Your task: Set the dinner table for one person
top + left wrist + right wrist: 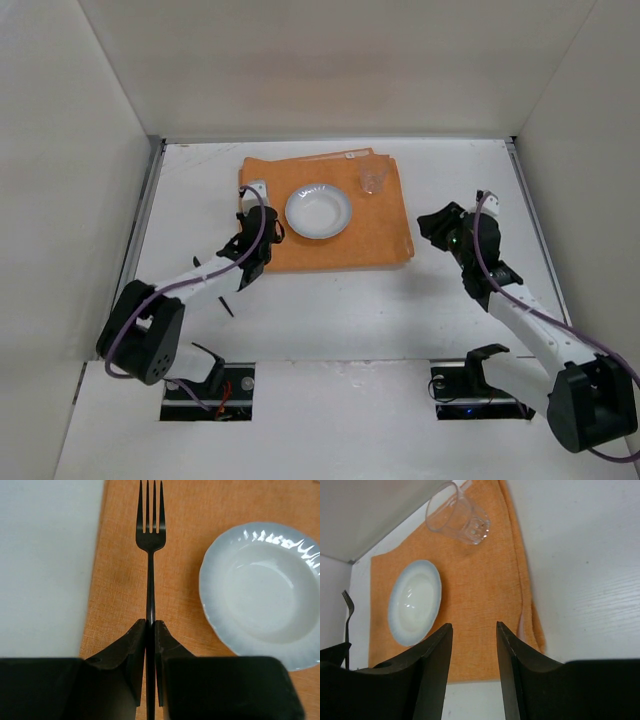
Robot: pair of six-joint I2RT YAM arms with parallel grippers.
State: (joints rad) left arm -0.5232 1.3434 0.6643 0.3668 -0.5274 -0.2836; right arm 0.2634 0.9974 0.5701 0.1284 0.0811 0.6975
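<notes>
Nearest to me the white worktop (350, 320) lies bare but for a dark piece of cutlery by the left arm, a wide stretch between the arm bases and the plate (212, 580). It is boxed in by white walls and carries the whole setting.

The orange placemat (120, 580) is spread under the plate, and the plate sits about in its middle, which seems right for a single place.

Just left of the plate, the left hand (150, 622) is pinched tight on the handle of a dark fork (150, 540). The tines point away from the arm and the shaft runs straight along the strip of mat between the plate and the mat's left edge. That is where a fork belongs, so I take the grip to be lining it up for laying down. I cannot tell whether the tines touch the cloth yet.

Right of the plate, just past the mat's right edge, the right hand (474, 625) hangs over bare worktop. Its jaws stand partly apart with nothing between them. It seems to be waiting out of the way, angled back toward the plate.

Farthest off, beyond the plate and to its right, a clear glass (457, 512) stands near the mat's far right corner. That is the usual place for a drink.

On this showing the setting looks well along — the side to the right of the plate has no cutlery.
</notes>
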